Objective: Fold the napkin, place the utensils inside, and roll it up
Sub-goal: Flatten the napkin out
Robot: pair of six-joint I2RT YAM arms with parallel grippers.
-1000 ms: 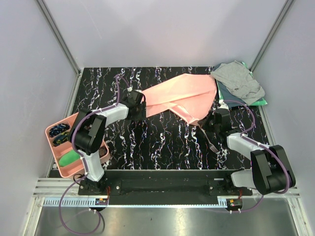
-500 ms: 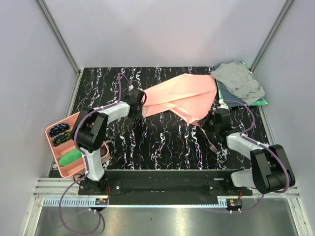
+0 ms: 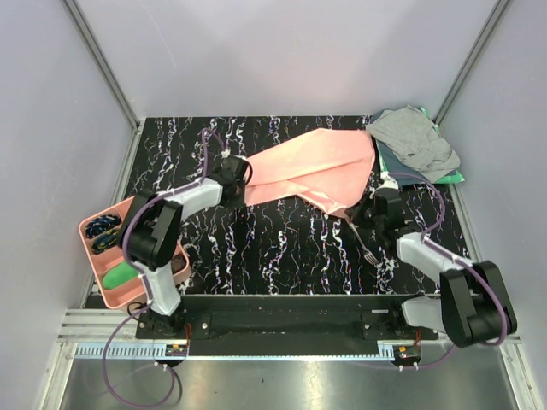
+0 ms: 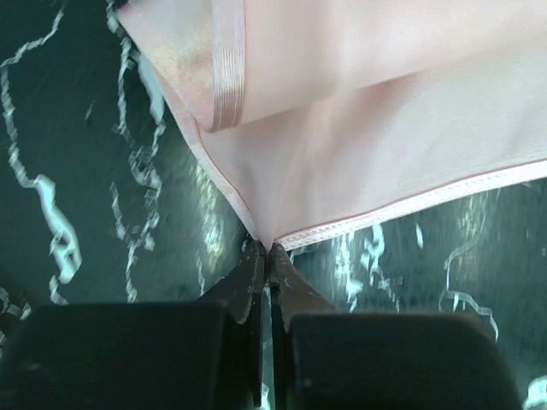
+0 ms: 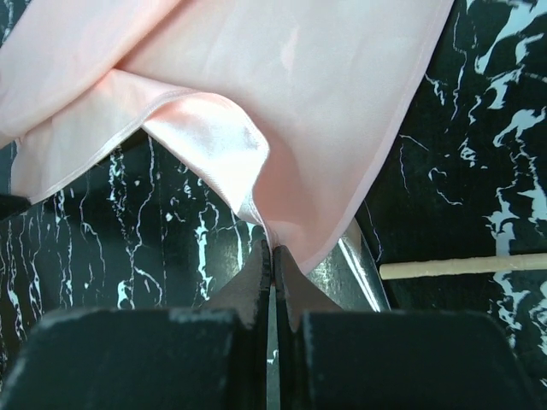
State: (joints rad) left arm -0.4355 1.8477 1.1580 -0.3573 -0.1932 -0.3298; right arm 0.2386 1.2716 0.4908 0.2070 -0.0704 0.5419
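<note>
Across mid-table, left claw and right claw each clamped on a napkin corner, marble tabletop between.

The napkin is salmon-pink cloth with a soft satin sheen. Close up its weave shows fine ribs, and its edges have a stitched hem. Under it the worktop is black with white marble veining, smooth and glossy enough to throw back light. The fork at the napkin's near right corner is bright polished metal. A stick right of the napkin looks like pale matt wood. The grey cloth beyond the napkin's far right end is matt and soft. The left claw and right claw are matt black plastic.
</note>
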